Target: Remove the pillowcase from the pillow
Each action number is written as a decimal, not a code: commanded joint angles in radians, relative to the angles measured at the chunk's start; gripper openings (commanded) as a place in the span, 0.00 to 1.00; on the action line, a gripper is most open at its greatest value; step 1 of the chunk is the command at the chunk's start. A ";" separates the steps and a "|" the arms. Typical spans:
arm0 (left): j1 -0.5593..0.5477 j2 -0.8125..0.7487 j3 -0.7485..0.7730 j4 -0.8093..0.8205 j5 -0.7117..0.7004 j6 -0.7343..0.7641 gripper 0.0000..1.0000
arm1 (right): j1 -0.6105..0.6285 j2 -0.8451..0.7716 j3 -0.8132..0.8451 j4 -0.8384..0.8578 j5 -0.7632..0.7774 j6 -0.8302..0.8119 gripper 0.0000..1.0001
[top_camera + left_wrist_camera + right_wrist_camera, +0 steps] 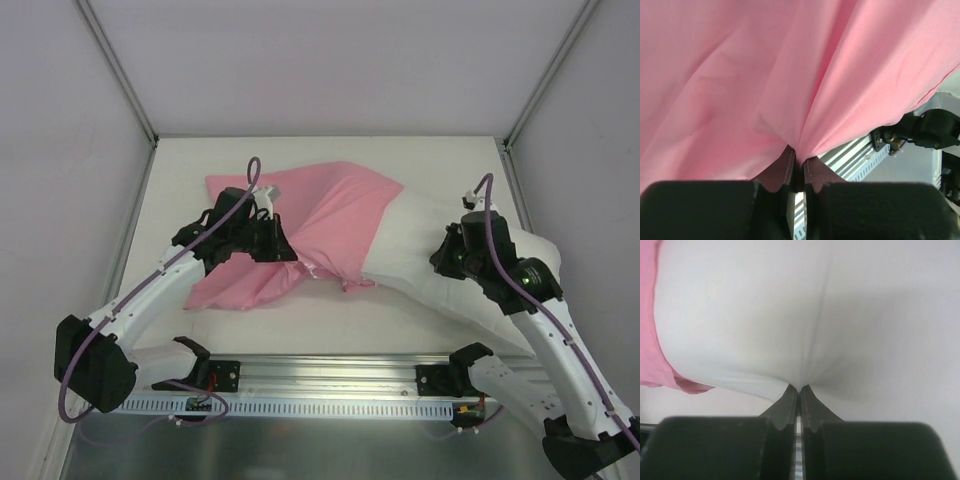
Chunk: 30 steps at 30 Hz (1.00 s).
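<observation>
The pink pillowcase [320, 225] lies spread across the middle of the table and still covers the left end of the white pillow [420, 265], whose right part lies bare toward the right. My left gripper [283, 243] is shut on a pinch of the pillowcase [790, 85], which fills the left wrist view. My right gripper [447, 262] is shut on a pinch of the pillow [805, 315]; the pillowcase edge [655, 355] shows at the left of the right wrist view.
The table [440, 165] is white, with grey walls at the back and both sides. A metal rail [330, 375] with the arm bases runs along the near edge.
</observation>
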 commanded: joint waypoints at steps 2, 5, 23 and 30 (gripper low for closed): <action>0.135 -0.022 0.011 -0.150 -0.098 0.023 0.00 | -0.054 -0.120 0.163 -0.239 0.264 -0.011 0.01; 0.185 -0.023 0.015 -0.161 -0.100 0.023 0.00 | -0.052 -0.154 0.213 -0.293 0.316 -0.012 0.01; 0.276 -0.221 -0.045 -0.228 0.058 0.026 0.06 | -0.050 -0.210 0.100 -0.269 0.014 -0.046 0.55; 0.090 -0.364 -0.072 -0.316 -0.051 -0.011 0.99 | -0.034 -0.010 0.285 -0.148 -0.069 -0.087 0.98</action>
